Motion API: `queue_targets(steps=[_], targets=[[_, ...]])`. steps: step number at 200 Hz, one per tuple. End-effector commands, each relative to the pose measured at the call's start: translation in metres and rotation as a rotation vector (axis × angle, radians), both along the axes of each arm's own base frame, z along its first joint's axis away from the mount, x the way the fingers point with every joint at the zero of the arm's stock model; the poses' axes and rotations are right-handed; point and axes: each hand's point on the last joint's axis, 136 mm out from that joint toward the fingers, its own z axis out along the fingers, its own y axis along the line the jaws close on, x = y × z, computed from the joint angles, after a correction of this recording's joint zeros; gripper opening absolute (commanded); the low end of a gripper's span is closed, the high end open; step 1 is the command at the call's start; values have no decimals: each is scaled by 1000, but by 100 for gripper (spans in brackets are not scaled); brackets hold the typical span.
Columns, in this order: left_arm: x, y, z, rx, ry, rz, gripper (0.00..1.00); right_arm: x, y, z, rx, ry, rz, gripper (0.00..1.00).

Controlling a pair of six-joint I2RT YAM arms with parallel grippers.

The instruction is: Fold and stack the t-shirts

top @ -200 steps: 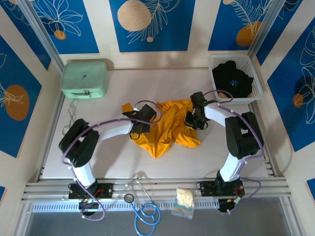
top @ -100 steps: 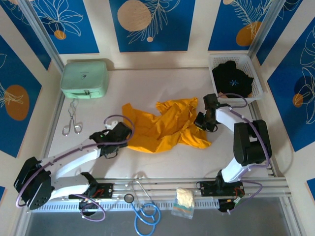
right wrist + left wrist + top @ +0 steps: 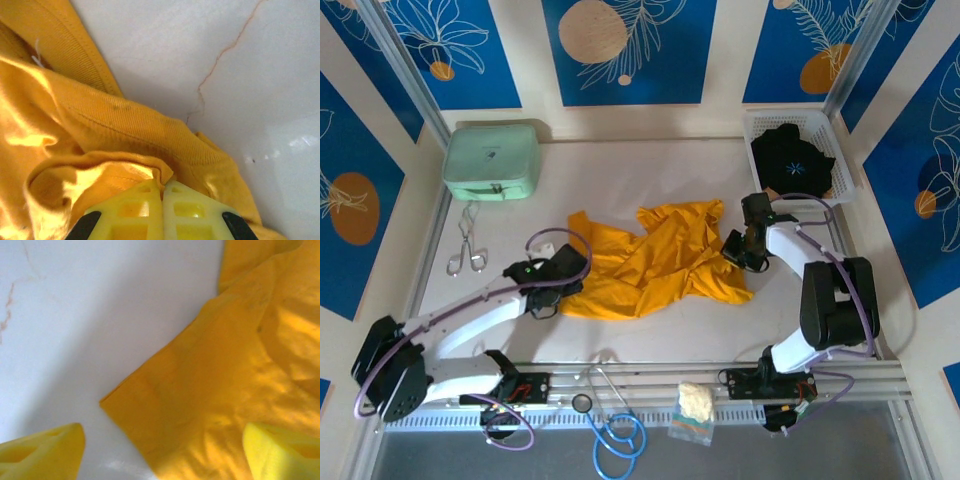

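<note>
orange shirt (image 3: 650,262) lies crumpled mid worktop (image 3: 660,175), black shirt (image 3: 790,158) in the basket (image 3: 748,130) at the far right corner. right gripper (image 3: 163,186) is pinched on a bunched fold, left gripper (image 3: 162,452) gapes over the hem (holding nothing), so a pull could just drag it all rightward

This is a robot test cell in a lab, not a home or a shop. A white table (image 3: 650,170) is boxed in on the left, right and far sides by upright panels (image 3: 630,50) printed with blue-and-cream leaf patterns. Along the near edge runs a slotted aluminium rail (image 3: 640,378), and a left arm (image 3: 470,320) and a right arm (image 3: 830,300) are bolted to it, with purple cables (image 3: 555,238) looped along them.

The objects are a staged mix. A mint-green case (image 3: 492,160) sits far left with scissors (image 3: 467,250) near it. A stethoscope (image 3: 615,435) and a small packet (image 3: 695,405) lie on the near ledge. A white basket (image 3: 847,170) far right holds a black t-shirt (image 3: 790,155), and an orange-yellow t-shirt (image 3: 650,260) lies mid-table.
</note>
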Motion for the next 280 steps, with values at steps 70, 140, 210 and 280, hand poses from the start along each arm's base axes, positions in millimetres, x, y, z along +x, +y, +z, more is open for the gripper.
queue_targets(steps=[70,140,210,280], targets=[[97,-34,-44,60,144,-110,88,16,23,57,38,-97,129,51],[94,-28,-82,77,220,-98,52,42,37,53,62,-85,173,64],[69,17,-43,151,147,-1,0,93,36,9,-16,-7,192,64],[66,14,-51,96,141,-4,0,98,48,-8,-5,33,211,31]])
